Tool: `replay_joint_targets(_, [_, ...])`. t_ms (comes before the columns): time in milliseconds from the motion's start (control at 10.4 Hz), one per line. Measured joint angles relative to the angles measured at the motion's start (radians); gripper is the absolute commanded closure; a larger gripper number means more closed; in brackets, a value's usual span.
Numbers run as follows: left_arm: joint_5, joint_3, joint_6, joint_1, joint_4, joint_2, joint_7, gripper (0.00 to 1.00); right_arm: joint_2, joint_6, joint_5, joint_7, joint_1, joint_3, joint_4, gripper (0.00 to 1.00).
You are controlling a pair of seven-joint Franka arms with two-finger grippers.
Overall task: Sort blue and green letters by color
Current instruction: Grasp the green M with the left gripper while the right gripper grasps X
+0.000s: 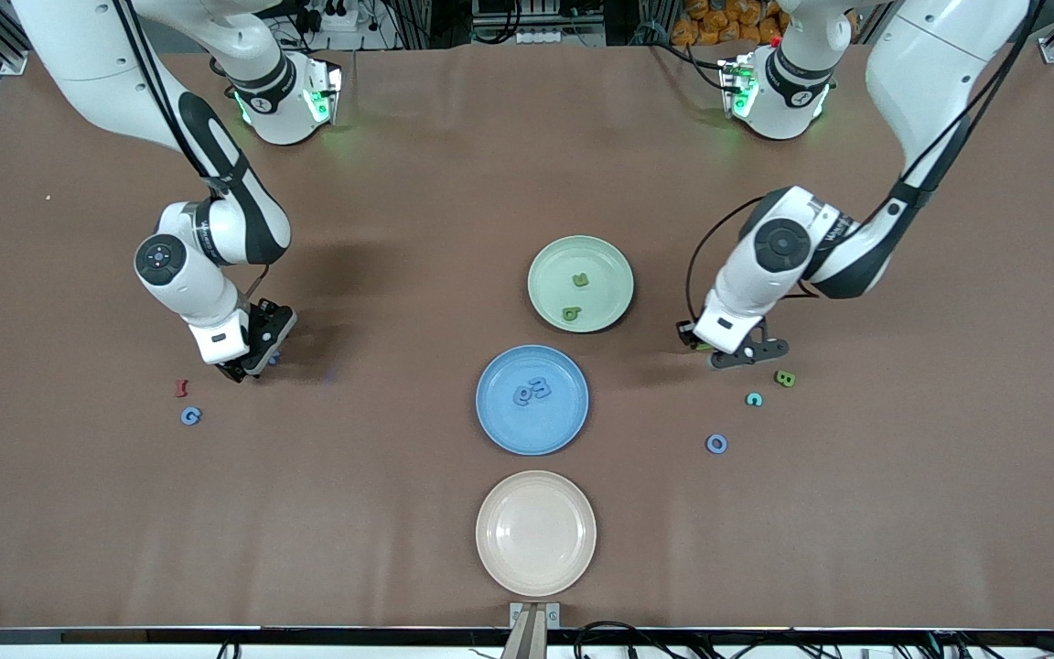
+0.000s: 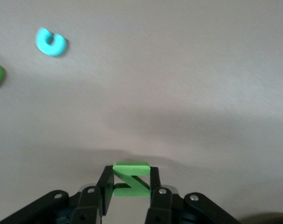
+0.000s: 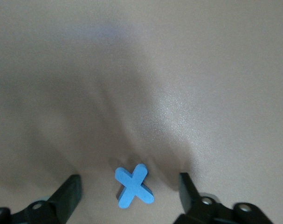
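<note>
Gripping a green Z (image 2: 130, 179) in our left gripper (image 2: 130, 192), we are centring our wide-open right gripper (image 3: 129, 189) squarely around the blue X (image 3: 133, 186) before closing

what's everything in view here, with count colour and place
green plate: 1, pale green, mid table, holds two green letters
blue plate: 1, nearer the camera, holds two blue letters
beige plate: 1, nearest the camera
loose letters, left arm's end: green B, teal C, blue O
loose letters, right arm's end: red letter, blue G
green Z: 1, in left gripper
blue X: 1, on table
left gripper: shut on green Z
right gripper: open around blue X
</note>
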Motion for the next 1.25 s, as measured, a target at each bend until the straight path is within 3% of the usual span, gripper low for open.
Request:
replay_joint_targets(96, [0.000,-0.001,0.000,-0.029,0.001,0.001,-0.051,1.00,0.000,0.000,0.000,0.000,0.000,0.001,0.000,0.66])
replay_joint_targets(192, [0.000,-0.002,0.000,-0.067,0.006,0.002,-0.112,1.00,-0.002,0.004,0.000,0.000,0.000,0.000,0.001,0.86])
replay_joint_targets(288, [0.000,-0.004,0.000,-0.118,0.015,0.003,-0.187,1.00,-0.004,0.007,0.000,0.000,-0.001,-0.001,0.003,0.95])
replay_joint_targets(767, [0.000,-0.007,-0.028,-0.336,0.055,0.004,-0.490,1.00,-0.009,-0.055,0.002,0.003,-0.032,0.001,0.030,0.96])
replay_joint_targets(863, [0.000,-0.007,-0.036,-0.379,0.063,0.005,-0.537,0.67,-0.009,-0.120,0.010,0.003,-0.036,0.001,0.062,0.95])
replay_joint_targets(958, [0.000,-0.007,-0.043,-0.416,0.068,0.007,-0.571,0.01,-0.009,-0.184,0.023,0.004,-0.037,0.001,0.104,0.94])
replay_joint_targets(1246, [-0.010,-0.006,-0.114,-0.463,0.090,0.015,-0.644,0.00,-0.007,-0.340,0.059,0.051,-0.036,0.004,0.237,0.94])
